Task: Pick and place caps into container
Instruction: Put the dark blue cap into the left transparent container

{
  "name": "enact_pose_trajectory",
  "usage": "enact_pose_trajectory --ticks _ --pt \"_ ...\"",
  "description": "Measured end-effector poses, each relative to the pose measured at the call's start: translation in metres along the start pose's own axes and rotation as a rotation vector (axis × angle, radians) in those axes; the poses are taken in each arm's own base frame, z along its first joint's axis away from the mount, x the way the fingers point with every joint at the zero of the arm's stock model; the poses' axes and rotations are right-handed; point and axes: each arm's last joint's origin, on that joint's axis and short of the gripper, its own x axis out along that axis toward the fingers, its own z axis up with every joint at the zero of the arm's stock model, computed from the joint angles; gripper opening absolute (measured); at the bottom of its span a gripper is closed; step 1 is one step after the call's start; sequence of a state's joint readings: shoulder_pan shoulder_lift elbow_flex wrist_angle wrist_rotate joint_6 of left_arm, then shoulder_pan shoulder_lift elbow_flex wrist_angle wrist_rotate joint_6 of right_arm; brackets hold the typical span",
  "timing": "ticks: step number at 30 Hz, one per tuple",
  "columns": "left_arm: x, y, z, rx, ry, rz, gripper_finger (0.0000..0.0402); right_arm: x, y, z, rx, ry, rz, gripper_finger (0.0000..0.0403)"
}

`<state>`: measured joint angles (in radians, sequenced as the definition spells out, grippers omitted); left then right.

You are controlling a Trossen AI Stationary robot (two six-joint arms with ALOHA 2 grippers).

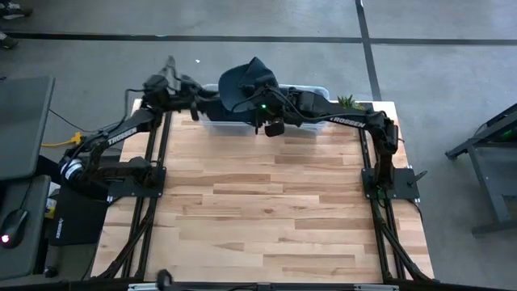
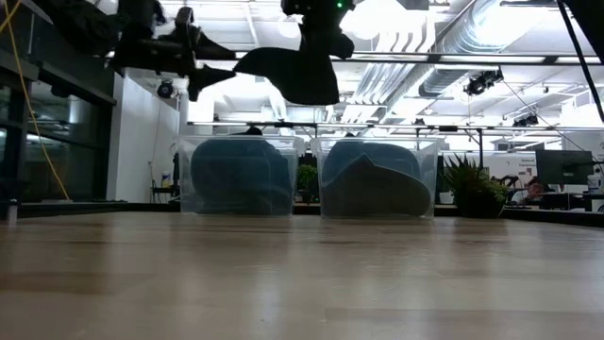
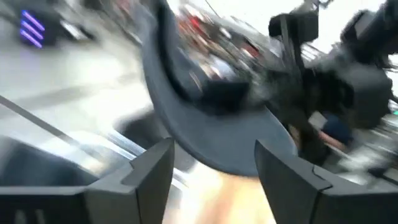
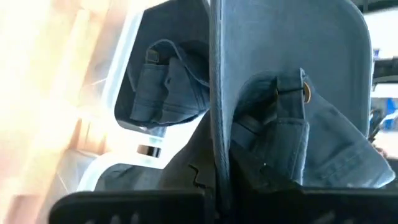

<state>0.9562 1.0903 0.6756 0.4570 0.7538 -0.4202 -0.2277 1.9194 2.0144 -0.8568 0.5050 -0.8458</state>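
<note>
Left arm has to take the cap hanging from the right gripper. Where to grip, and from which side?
Probably the brim. The cap hangs from the right gripper with its flat, thin brim sticking out towards the open left gripper. Come in level from the left arm's side, with the jaws straddling the brim's edge. The crown looks soft and sits close to the right gripper.

Both arms raised at the far edge: right tool (image 1: 260,103) clamped, left tool (image 1: 196,113) parted.
</note>
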Motion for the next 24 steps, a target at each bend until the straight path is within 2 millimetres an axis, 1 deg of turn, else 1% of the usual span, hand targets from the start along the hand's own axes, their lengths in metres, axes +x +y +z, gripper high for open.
enact_pose_trajectory --ticks 2,5,9,12,16,20,22,24 --pt "-0.014 0.001 0.011 0.066 -0.07 0.083 0.0228 0.002 -0.002 -0.003 0.049 0.0 0.008 0.001" --pt "-0.035 -0.001 0.025 0.143 -0.148 0.172 0.0232 0.004 -0.005 -0.005 0.1 -0.029 0.03 0.001" --pt "-0.055 -0.01 0.035 0.225 -0.187 0.2 0.0233 0.014 -0.014 -0.002 0.176 -0.115 0.0 0.001" --pt "-0.062 -0.016 0.036 0.252 -0.177 0.199 0.0233 0.026 -0.019 0.002 0.234 -0.216 -0.006 0.001" --pt "-0.066 -0.023 0.034 0.282 -0.149 0.183 0.0233 0.05 -0.017 0.01 0.265 -0.27 -0.025 0.001" --pt "-0.07 -0.028 0.03 0.286 -0.112 0.179 0.0232 0.083 -0.008 0.015 0.277 -0.278 -0.055 0.001" --pt "-0.071 -0.029 0.028 0.287 -0.092 0.185 0.0232 0.094 -0.008 0.013 0.294 -0.278 -0.071 0.001" --pt "-0.072 -0.03 0.026 0.282 -0.073 0.185 0.0232 0.104 -0.007 0.009 0.31 -0.238 -0.09 0.001"
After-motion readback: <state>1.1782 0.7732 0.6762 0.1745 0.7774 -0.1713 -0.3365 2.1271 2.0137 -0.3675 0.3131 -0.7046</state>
